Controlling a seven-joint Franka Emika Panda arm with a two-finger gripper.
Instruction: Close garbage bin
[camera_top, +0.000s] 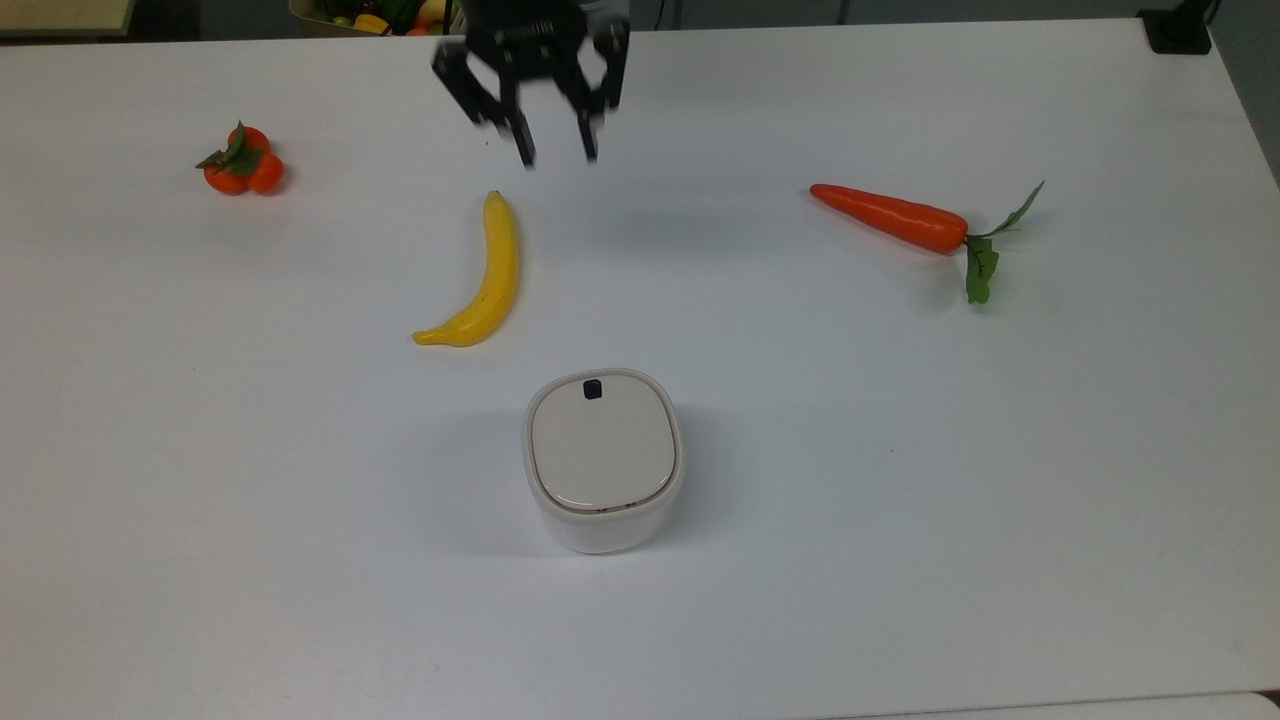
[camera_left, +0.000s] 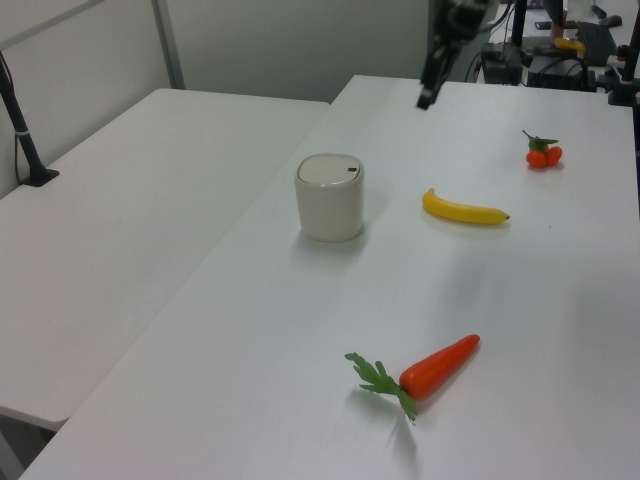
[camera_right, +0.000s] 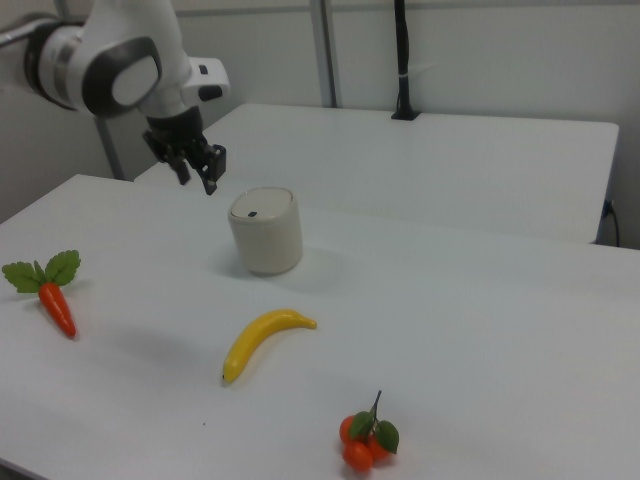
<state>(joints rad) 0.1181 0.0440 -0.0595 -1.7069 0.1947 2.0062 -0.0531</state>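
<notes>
The gripper (camera_top: 555, 150) hangs well beyond the garbage bin (camera_top: 603, 460), on its latch (camera_top: 593, 388) side, fingers spread and empty. The lid (camera_top: 601, 444) looks flat and shut.

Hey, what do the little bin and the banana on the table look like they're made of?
The small white rounded-square bin looks like matte moulded plastic, with a smooth beige lid lying flush and a black latch. The yellow banana is probably plastic imitation fruit: uniform colour, slight sheen, no blemishes.

In the top view, your end effector (camera_top: 555, 155) is motion-blurred and cropped by the upper edge. A container of mixed produce (camera_top: 375, 15) beyond the tabletop (camera_top: 900, 450) is likewise cropped. In the left view, the end effector (camera_left: 427, 98) is too blurred to resolve.
</notes>
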